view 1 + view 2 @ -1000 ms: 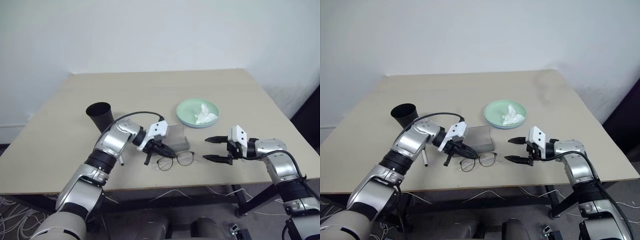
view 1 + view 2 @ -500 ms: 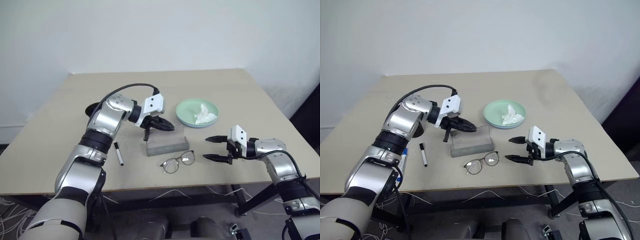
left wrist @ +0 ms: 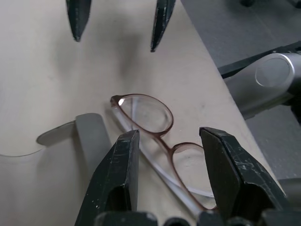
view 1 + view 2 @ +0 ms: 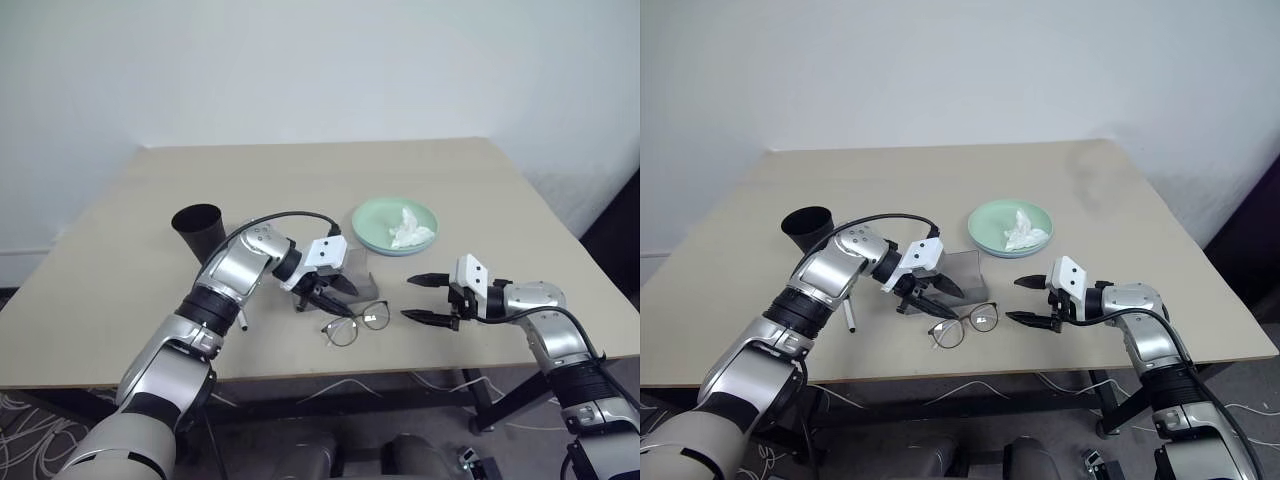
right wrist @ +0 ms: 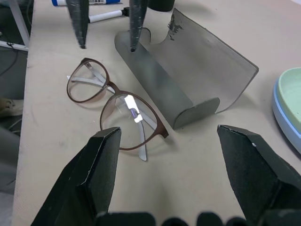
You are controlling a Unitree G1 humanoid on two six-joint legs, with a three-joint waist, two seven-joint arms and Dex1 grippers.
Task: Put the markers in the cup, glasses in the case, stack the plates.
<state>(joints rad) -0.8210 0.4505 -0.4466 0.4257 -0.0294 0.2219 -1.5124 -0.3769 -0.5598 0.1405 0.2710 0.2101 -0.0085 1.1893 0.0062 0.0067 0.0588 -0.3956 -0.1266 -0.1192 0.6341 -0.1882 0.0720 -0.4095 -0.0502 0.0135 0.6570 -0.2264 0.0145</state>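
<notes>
Glasses [image 4: 355, 322] lie folded, long axis along the table's [image 4: 100, 260] front edge.

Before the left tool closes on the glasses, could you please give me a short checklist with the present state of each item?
1. Glasses lie free on the table: ok.
2. Left tool open, fingers not yet either side of the frame: not ok.
3. Case open to receive them: ok.
4. Right tool open, clear of the glasses: ok.
5. Plates stacked: ok, though a tissue lies on top.
6. Markers in the cup: not ok.
</notes>
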